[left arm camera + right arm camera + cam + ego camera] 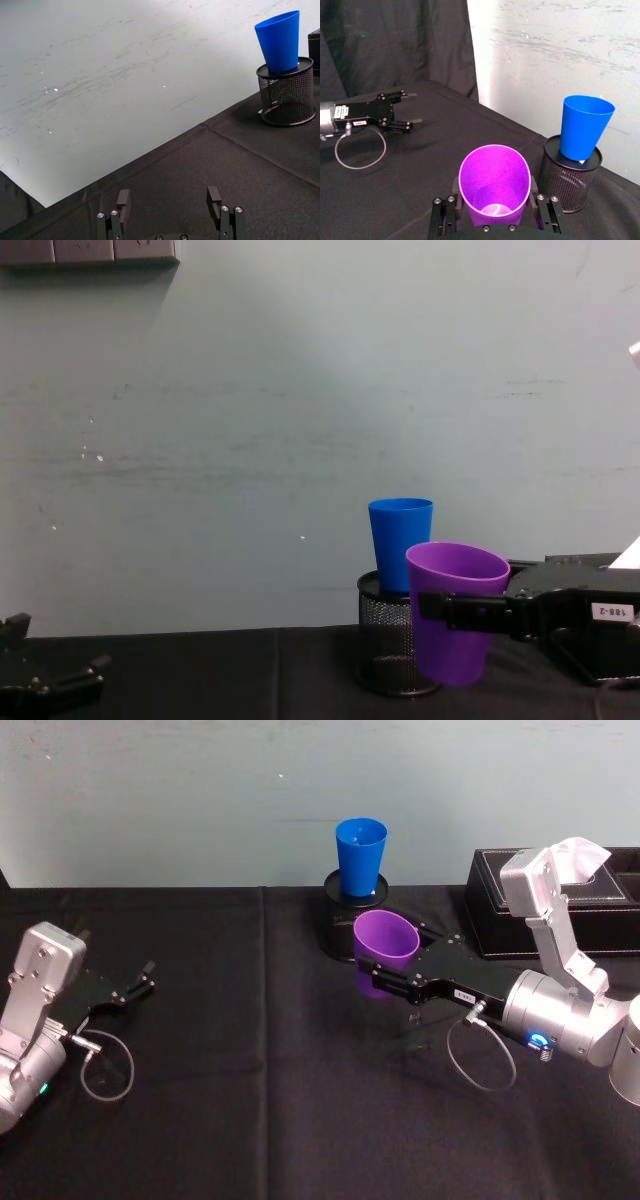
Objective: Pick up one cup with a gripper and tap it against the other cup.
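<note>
Purple plastic cup (386, 950) is up off the black cloth (250, 1110), a bit tipped, with its open mouth up. The right gripper (370, 978) has its two fingers squeezed on the cup's sides, just below the rim. This gripper comes in from the right, out over the middle of the table.

Just behind the purple cup stands the blue cup (360, 855). It sits on the top of a black mesh holder (338, 925). The two cups are near, and the right wrist view shows a gap between them.

A black box (495, 915) lies at the back right. Far off on the left, the left gripper (146, 978) is low over the cloth, its fingers spread with nothing in them.
</note>
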Tool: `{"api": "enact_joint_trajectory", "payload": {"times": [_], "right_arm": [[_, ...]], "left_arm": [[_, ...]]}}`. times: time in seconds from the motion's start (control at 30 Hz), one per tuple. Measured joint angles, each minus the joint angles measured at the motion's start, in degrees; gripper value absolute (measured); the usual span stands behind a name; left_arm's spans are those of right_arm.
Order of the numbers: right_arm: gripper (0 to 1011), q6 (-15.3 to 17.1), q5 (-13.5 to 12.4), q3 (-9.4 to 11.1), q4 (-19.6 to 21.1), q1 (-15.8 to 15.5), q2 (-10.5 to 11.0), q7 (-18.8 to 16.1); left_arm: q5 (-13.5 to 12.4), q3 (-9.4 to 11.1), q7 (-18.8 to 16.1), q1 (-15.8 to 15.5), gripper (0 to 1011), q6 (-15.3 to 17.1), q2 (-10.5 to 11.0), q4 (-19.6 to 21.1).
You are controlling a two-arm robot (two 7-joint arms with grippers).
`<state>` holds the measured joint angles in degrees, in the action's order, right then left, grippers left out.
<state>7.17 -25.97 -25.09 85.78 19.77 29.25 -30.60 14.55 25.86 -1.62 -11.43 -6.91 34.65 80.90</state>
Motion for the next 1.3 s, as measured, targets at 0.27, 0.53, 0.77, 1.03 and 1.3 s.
{"api": "enact_joint_trajectory", "payload": {"times": [0.27, 0.53, 0.77, 1.03, 1.3], "right_arm": [[726, 0.0, 0.0, 0.0, 0.0, 0.0, 0.0, 0.0], [726, 0.0, 0.0, 0.0, 0.0, 0.0, 0.0, 0.0], [726, 0.0, 0.0, 0.0, 0.0, 0.0, 0.0, 0.0], [726, 0.0, 0.0, 0.0, 0.0, 0.0, 0.0, 0.0], [726, 0.0, 0.0, 0.0, 0.0, 0.0, 0.0, 0.0]], "left_arm": [[0.0, 0.0, 0.0, 0.0, 1000, 0.0, 0.0, 0.0], [0.0, 0.0, 0.0, 0.0, 1000, 0.0, 0.0, 0.0], [0.0, 0.0, 0.0, 0.0, 1000, 0.0, 0.0, 0.0], [0.0, 0.0, 0.0, 0.0, 1000, 0.0, 0.0, 0.0], [0.0, 0.0, 0.0, 0.0, 1000, 0.0, 0.0, 0.0]]}}
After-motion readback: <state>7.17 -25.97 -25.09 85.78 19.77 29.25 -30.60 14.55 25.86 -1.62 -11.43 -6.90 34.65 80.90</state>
